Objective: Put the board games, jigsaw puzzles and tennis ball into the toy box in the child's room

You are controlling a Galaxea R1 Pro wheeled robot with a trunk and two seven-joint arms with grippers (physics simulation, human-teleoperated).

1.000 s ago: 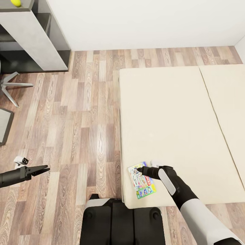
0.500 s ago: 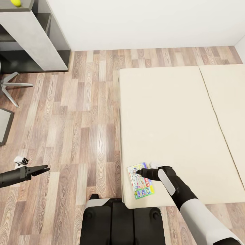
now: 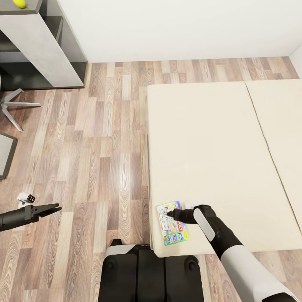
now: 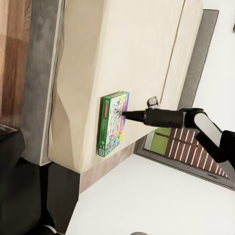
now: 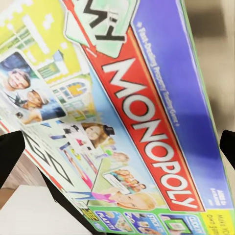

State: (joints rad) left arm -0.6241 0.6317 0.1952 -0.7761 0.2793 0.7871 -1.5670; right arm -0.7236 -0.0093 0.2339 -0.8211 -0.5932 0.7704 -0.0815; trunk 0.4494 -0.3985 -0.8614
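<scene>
Now right gripper point(image 3: 169, 213) low over board game point(image 3: 173, 225); left gripper point(image 3: 53, 208) above floor point(image 3: 105, 167)

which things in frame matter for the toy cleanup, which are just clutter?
Job: board game on the bed, right gripper on it; tennis ball on the table.
Not job: chair base, floor, left gripper, idle over the floor.
</scene>
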